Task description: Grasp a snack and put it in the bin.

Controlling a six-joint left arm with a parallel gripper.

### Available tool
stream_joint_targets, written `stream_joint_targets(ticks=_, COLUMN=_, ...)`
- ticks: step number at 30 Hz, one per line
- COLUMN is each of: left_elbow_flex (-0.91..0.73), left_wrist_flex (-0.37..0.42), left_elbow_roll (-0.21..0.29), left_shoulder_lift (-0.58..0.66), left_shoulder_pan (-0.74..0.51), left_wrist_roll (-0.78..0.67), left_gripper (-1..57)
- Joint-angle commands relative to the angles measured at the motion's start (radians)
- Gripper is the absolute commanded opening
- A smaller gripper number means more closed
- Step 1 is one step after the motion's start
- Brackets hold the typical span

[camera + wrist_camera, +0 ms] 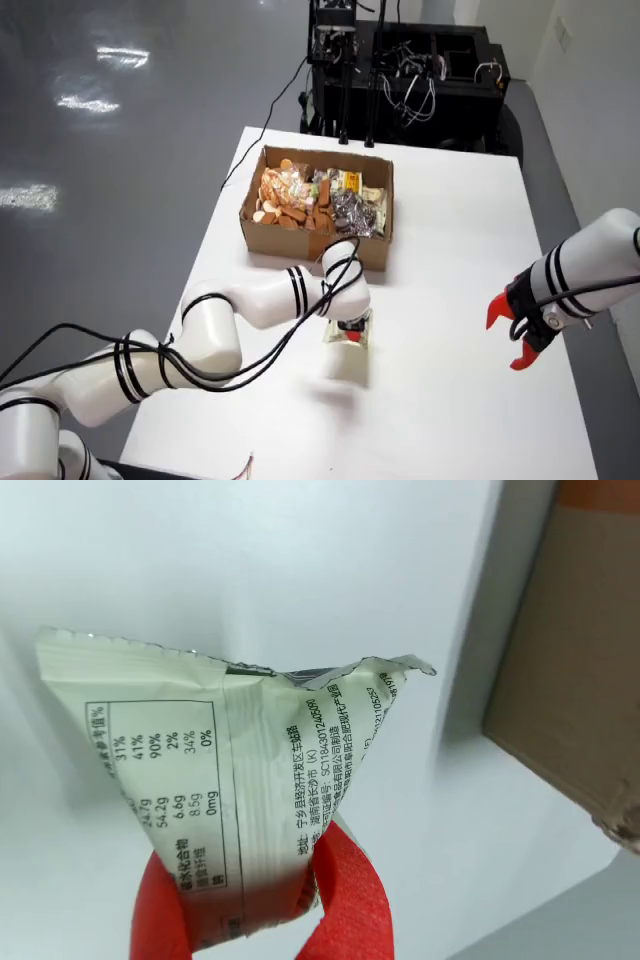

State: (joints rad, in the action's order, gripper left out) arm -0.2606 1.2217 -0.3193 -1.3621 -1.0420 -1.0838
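Glossy grey floor surrounds a white surface [450,250], where an open cardboard box [318,236] full of wrapped snacks sits toward the far side, with a black equipment rack [400,70] behind it. Just in front of the box in the overhead view, the white arm on the left reaches down with its hand [349,333], whose red fingers [350,895] are pressed onto the lower end of a pale snack packet [240,780], its crimped top edge pointing away and printed nutrition text facing the wrist camera. A second arm with red fingers [515,330] hangs over the right side, well apart from the packet.
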Motion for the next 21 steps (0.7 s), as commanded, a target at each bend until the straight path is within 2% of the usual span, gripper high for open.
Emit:
stream_joint_targets(ticks=1, left_elbow_flex=0.044, left_wrist_flex=0.015, left_elbow_roll=-0.003, left_shoulder_lift=0.000, left_shoulder_pan=0.007, left_wrist_roll=0.058, left_gripper=12.3)
stream_joint_targets(ticks=21, left_elbow_flex=0.295, left_wrist_flex=0.044, left_elbow_roll=-0.021, left_shoulder_lift=0.008, left_shoulder_pan=0.089, left_wrist_roll=0.320, left_gripper=11.5)
